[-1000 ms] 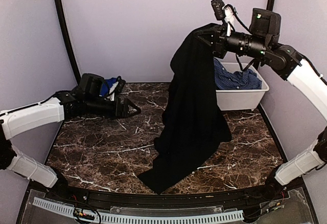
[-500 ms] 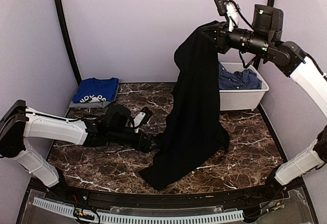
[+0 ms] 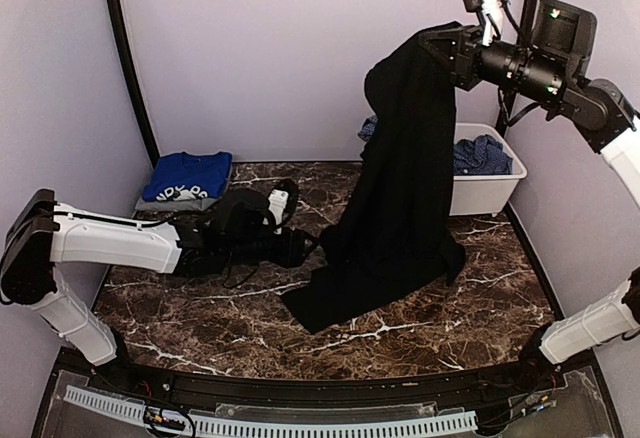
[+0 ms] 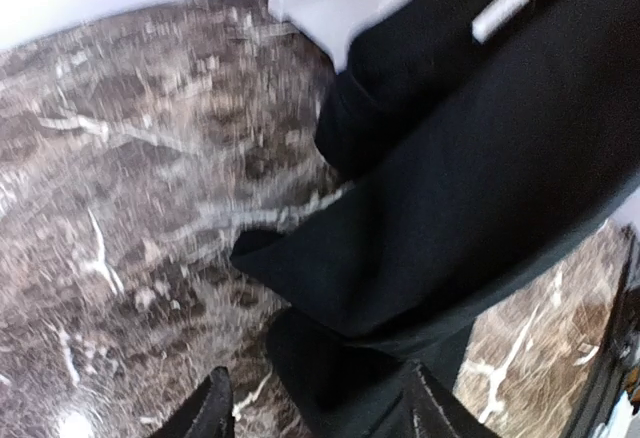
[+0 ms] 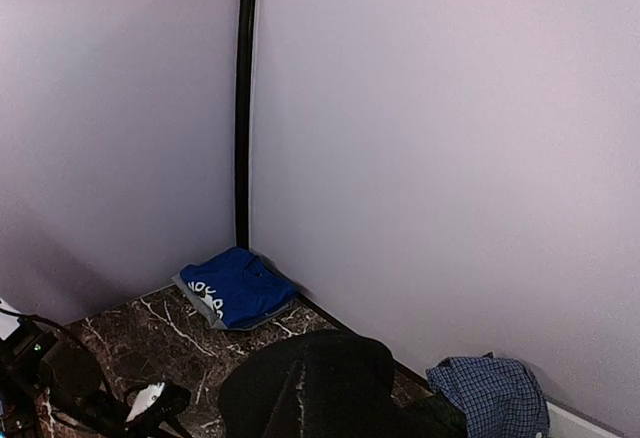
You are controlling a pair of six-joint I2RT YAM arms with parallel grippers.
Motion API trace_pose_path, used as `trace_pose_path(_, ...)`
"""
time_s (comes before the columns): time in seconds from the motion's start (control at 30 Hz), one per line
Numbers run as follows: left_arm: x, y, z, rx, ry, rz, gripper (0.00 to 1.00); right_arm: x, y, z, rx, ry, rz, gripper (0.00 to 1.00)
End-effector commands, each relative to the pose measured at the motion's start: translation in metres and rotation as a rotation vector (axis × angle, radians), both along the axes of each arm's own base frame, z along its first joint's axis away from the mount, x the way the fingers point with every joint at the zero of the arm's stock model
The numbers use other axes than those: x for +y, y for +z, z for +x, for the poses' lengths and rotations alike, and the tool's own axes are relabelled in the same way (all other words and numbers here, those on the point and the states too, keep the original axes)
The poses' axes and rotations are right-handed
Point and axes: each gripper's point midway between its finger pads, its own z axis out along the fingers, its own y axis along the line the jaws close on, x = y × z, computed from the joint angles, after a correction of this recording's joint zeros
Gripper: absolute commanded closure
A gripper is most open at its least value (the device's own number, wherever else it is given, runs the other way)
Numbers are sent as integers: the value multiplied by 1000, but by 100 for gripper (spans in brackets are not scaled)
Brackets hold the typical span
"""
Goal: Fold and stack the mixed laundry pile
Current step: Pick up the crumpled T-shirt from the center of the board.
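A large black garment [image 3: 400, 198] hangs from my right gripper [image 3: 443, 46], which is raised high at the back right and shut on its top edge. The cloth drapes over those fingers and hides them in the right wrist view. The garment's lower end lies crumpled on the marble table [image 3: 180, 303]. My left gripper [image 3: 298, 248] is low at its lower left edge. In the left wrist view my left gripper [image 4: 318, 383] stands open, with a lobe of black cloth [image 4: 330, 358] between the fingers and bare marble beside the left finger [image 4: 210, 408].
A folded royal-blue printed tee [image 3: 188, 178] lies on a grey piece in the back left corner. A white bin [image 3: 485, 198] at the back right holds a blue checked shirt [image 3: 482, 151]. Lilac walls close in the table on three sides.
My left arm moved down and a little to the right, to the garment's lower edge, and its jaws narrowed. My right arm lifted the black garment higher and to the right.
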Motion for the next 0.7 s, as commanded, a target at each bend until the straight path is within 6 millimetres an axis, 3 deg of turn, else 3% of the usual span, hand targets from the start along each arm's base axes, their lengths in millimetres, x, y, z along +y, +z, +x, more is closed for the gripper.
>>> trace_pose_path(0.0, 5, 59, 16, -114, 29, -125, 45, -25, 55, -30, -113, -1, 115, 100)
trace_pose_path(0.13, -21, 60, -4, -141, -157, -138, 28, -24, 52, -29, -105, -3, 111, 100)
trace_pose_path(0.23, -24, 52, -20, -183, -229, -162, 16, -23, 51, -28, -101, -1, 103, 100)
trace_pose_path(0.3, -27, 51, -18, -222, -232, -174, 11, -23, 51, -29, -103, 1, 105, 100)
trace_pose_path(0.37, -39, 45, -12, -236, -254, -162, 9, -25, 54, -30, -107, 0, 109, 100)
trace_pose_path(0.4, -45, 28, -9, -223, -269, -119, 9, -25, 55, -31, -109, 1, 111, 100)
trace_pose_path(0.43, -53, 31, -4, -227, -279, -111, 8, -27, 59, -33, -115, 1, 113, 100)
trace_pose_path(0.47, -58, 16, 0, -220, -290, -72, 8, -28, 61, -35, -120, 1, 115, 100)
trace_pose_path(0.53, -68, 17, 15, -256, -271, -48, 8, -31, 66, -39, -126, 4, 117, 100)
trace_pose_path(0.67, -67, 21, 45, -325, -167, 5, 11, -39, 75, -50, -141, 7, 128, 100)
